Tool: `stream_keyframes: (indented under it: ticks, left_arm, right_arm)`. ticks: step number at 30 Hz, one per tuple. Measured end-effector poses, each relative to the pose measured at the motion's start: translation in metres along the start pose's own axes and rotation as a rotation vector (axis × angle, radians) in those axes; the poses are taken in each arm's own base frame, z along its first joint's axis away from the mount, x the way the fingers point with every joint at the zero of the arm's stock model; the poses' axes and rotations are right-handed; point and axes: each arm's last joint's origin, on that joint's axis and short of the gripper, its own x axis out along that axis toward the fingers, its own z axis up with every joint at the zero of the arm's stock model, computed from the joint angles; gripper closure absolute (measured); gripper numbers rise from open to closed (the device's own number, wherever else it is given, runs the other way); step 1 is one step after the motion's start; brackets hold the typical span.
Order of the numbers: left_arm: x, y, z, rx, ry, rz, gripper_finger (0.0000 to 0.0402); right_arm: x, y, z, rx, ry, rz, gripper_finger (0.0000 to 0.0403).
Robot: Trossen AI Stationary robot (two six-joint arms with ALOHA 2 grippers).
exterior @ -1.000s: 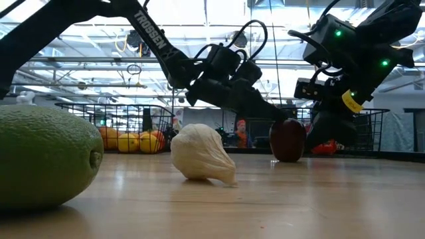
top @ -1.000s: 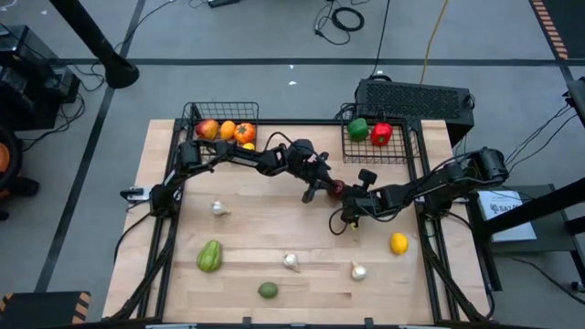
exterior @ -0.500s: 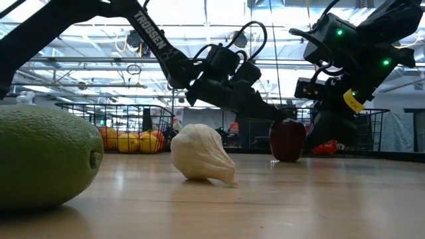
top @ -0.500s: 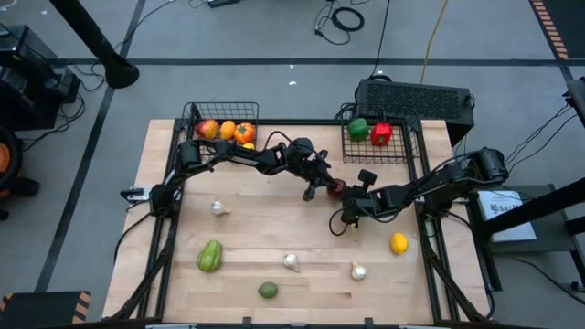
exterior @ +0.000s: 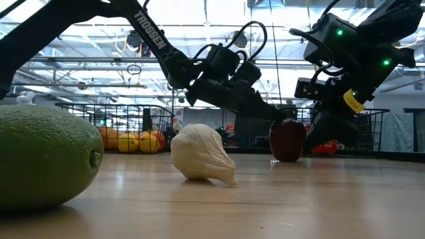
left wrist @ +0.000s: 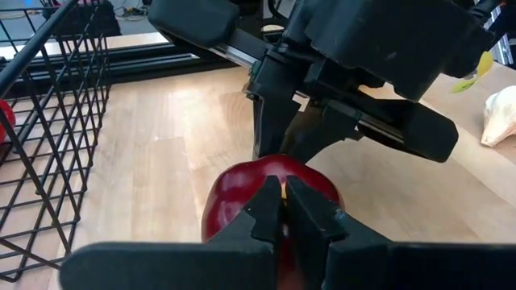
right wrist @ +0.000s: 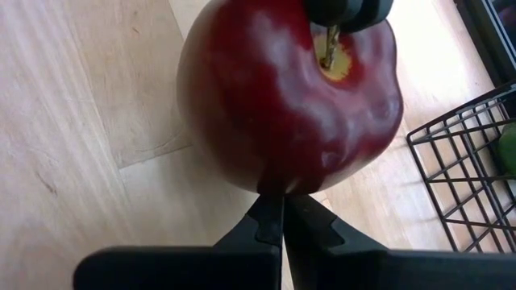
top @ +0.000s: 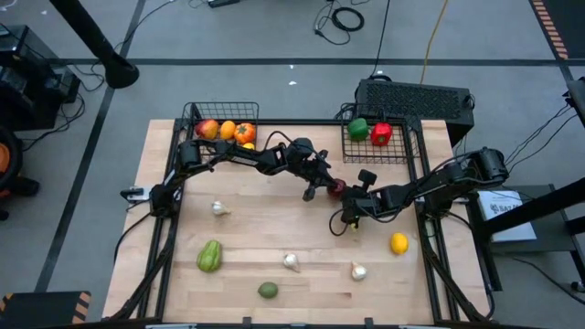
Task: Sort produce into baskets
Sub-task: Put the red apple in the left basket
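A dark red apple (top: 336, 189) stands on the table's middle, bottom down, also in the low view (exterior: 287, 139). My left gripper (left wrist: 284, 201) reaches over it from the left and is shut at its top. My right gripper (right wrist: 282, 211) is shut, with its tips right at the apple's side, coming from the right (top: 347, 196). The left basket (top: 222, 111) at the far edge holds an apple, an orange and a tomato. The right basket (top: 402, 151) holds a green and a red pepper. My left gripper pinches the apple's stem (right wrist: 328, 44) between its two fingertips, slanting down from the table's left. The apple stands upright with its bottom on the table. My right gripper's shut fingertips (right wrist: 270, 217) stand at the apple's lower side (right wrist: 274, 181); whether they touch it I cannot tell.
Loose on the near half lie a garlic bulb (top: 219, 208), a green piece (top: 209, 256), another garlic bulb (top: 291, 262), a lime (top: 267, 290), a third garlic bulb (top: 357, 270) and a lemon (top: 398, 242). A black box (top: 416, 96) sits behind the right basket.
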Motion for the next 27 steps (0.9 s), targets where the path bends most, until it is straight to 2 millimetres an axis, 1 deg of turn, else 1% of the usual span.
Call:
stream_keyframes:
  ticks: [11,15,22,27]
  left_arm:
    - [0.000,0.000,-0.001,-0.001,0.002,0.000,0.0383]
    - [0.000,0.000,-0.001,0.000,0.001,0.000,0.0395]
    - [0.000,0.000,0.000,-0.003,-0.004,-0.003,0.0396]
    - [-0.009,-0.004,0.010,-0.070,0.026,-0.047,0.0396]
  right_arm:
    - [0.000,-0.001,-0.003,-0.001,0.027,-0.014,0.0403]
    - [-0.002,-0.003,-0.003,0.010,0.031,-0.015,0.0403]
    - [-0.017,-0.011,0.001,0.052,-0.008,0.009,0.0403]
    - [-0.033,-0.018,0.000,0.096,-0.020,0.019,0.0403]
